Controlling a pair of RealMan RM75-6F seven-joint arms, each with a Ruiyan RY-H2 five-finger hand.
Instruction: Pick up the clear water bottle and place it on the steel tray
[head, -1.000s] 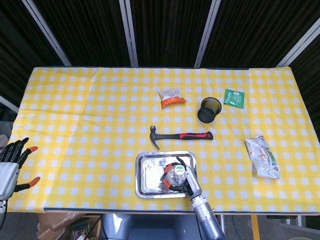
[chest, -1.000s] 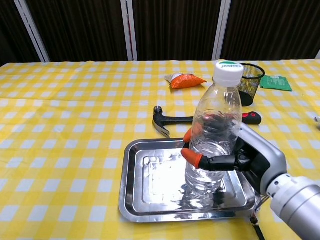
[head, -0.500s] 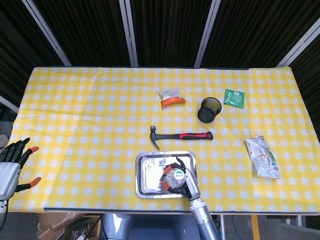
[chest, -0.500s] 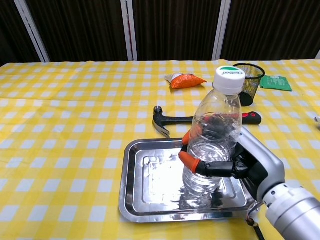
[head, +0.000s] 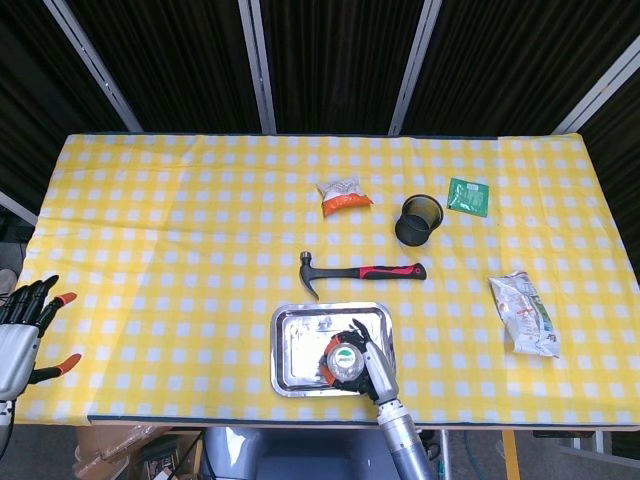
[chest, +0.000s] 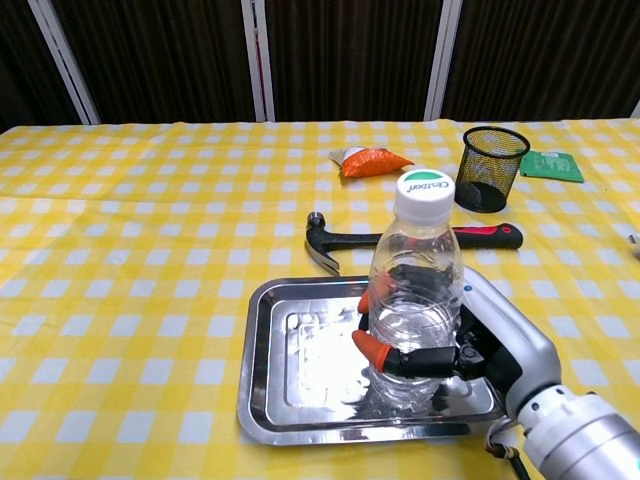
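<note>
The clear water bottle (chest: 412, 300) is held upright over the steel tray (chest: 275, 400), its base still just above the tray floor toward the right half, as far as I can judge through the glare on the metal. My right hand (chest: 470, 345) wraps it low on the body, orange-tipped fingers (chest: 368, 347) curled round the front. From the chest view I see the whole bottle and its white cap; from the head view I see only the cap (head: 347, 358) from above, ringed by my fingers, over the tray (head: 290, 345).

My left hand (head: 22, 335) shows in the head view alone, at the table's left edge, fingers spread and holding nothing.

Just behind the tray lies a hammer (chest: 400, 238) with a red and black handle. Further back stand a black mesh cup (chest: 492, 168) and an orange snack bag (chest: 368, 160); a green packet (chest: 550, 165) lies right of the cup. The head view also shows a white bag (head: 524, 313) lying well to the right.
</note>
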